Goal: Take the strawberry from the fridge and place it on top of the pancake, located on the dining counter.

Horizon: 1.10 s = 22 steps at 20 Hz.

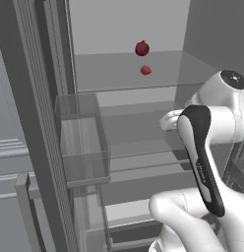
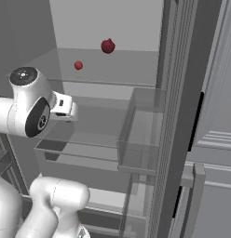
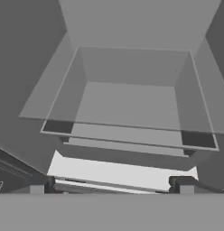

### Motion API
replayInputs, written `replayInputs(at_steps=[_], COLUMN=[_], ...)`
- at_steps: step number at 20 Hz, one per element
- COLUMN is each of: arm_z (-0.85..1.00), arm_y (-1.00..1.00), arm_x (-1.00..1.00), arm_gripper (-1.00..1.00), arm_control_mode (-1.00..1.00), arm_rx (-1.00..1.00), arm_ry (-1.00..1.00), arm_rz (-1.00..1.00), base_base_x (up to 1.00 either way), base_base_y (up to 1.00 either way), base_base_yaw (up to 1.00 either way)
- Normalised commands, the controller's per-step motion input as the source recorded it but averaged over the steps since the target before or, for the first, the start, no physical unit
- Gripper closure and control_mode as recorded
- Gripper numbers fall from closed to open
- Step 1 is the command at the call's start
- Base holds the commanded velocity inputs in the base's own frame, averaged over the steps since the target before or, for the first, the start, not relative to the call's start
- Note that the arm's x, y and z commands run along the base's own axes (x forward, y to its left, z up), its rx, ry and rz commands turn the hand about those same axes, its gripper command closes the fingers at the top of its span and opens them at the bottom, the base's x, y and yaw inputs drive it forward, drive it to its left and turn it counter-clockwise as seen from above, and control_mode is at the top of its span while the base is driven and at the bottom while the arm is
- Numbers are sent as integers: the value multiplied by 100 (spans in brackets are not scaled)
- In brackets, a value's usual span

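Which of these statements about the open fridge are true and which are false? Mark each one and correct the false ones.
1. The strawberry lies on an upper glass shelf of the fridge. True.
2. A darker maroon fruit sits behind the strawberry. True.
3. The fingers are closed on the strawberry. False: they are open and empty.
4. The fridge doors are shut. False: the interior shelves show.
5. The clear door bin holds a bottle. False: it holds nothing.
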Motion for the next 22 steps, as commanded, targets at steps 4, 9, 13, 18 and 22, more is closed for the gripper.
replayInputs(at_steps=[4, 9, 13, 18, 22], arm_z=[95, 52, 46, 22, 0], arm_y=[0, 6, 2, 0, 3], arm_x=[53, 50, 34, 56, 74], arm_gripper=[-100, -100, -100, -100, -100], arm_control_mode=[-100, -100, -100, -100, -100], arm_rx=[0, 0, 0, 0, 0], arm_ry=[-20, -31, -18, -7, 1], arm_rz=[5, 0, 0, 0, 0], base_base_x=[0, 0, 0, 0, 0], base_base_y=[0, 0, 0, 0, 0], base_base_yaw=[0, 0, 0, 0, 0])
